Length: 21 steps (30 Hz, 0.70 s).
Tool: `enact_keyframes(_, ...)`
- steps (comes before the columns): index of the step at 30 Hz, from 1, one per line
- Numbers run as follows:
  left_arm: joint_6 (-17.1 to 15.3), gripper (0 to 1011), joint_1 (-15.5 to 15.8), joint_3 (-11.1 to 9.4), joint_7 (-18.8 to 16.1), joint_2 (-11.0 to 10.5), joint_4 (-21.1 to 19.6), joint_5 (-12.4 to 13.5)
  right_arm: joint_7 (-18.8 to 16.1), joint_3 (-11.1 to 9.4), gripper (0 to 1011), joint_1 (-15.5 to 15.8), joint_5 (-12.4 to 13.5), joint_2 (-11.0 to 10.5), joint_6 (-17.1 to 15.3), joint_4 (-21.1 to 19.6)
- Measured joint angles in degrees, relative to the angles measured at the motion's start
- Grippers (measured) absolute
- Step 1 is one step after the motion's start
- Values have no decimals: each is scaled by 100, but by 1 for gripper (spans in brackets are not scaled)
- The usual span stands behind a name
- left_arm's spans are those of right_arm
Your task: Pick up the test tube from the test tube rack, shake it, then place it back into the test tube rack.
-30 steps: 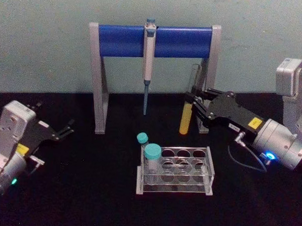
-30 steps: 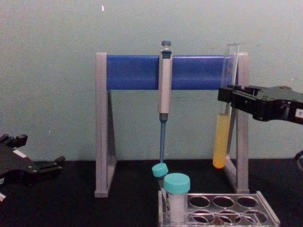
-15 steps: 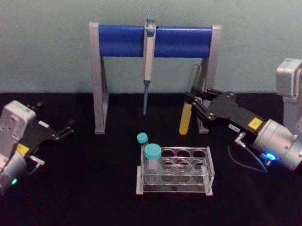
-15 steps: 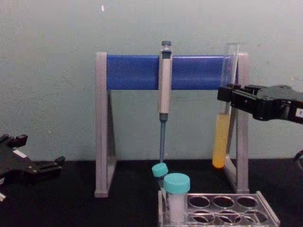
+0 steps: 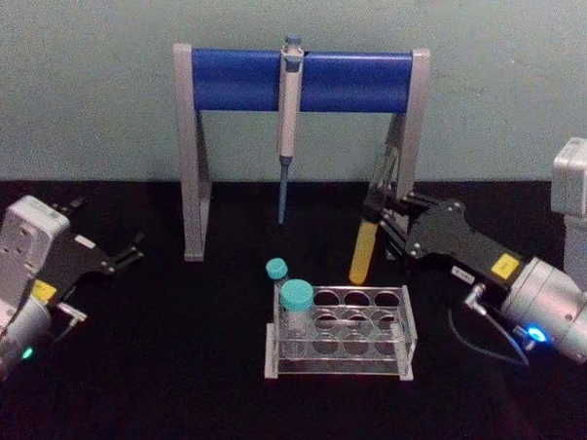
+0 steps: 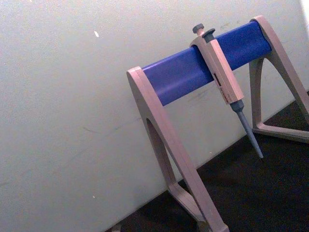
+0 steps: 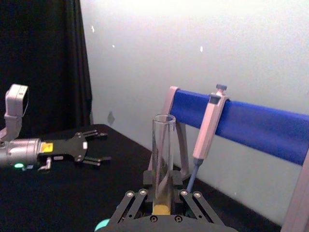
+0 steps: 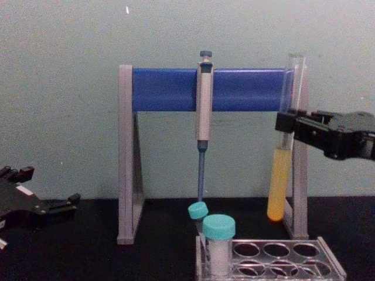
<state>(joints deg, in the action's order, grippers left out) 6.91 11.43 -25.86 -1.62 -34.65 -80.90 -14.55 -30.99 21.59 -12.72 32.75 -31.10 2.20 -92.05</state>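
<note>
Right gripper (image 5: 378, 212) clamps the uncapped test tube (image 5: 360, 250) clear of the test tube rack (image 5: 337, 372) lying below it; hard shaking could slosh yellow liquid out or strike the pipette stand (image 5: 413, 99) close behind. Left gripper (image 5: 128, 255) idles open, well apart.

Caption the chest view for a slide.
Right gripper holds the test tube clear of the test tube rack; left gripper rests open at far left.
</note>
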Motion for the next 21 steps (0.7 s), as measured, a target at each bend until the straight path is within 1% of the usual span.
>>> enact_keyframes(6,0,1009,0,0,0,0,0,0,99,-24,221,223,0,-56,-41,-116)
enact_keyframes(10,0,1010,0,0,0,0,0,0,157,-28,221,293,-40,-65,-59,-118)
enact_keyframes(21,0,1010,0,0,0,0,0,0,145,0,221,247,-135,23,-54,67)
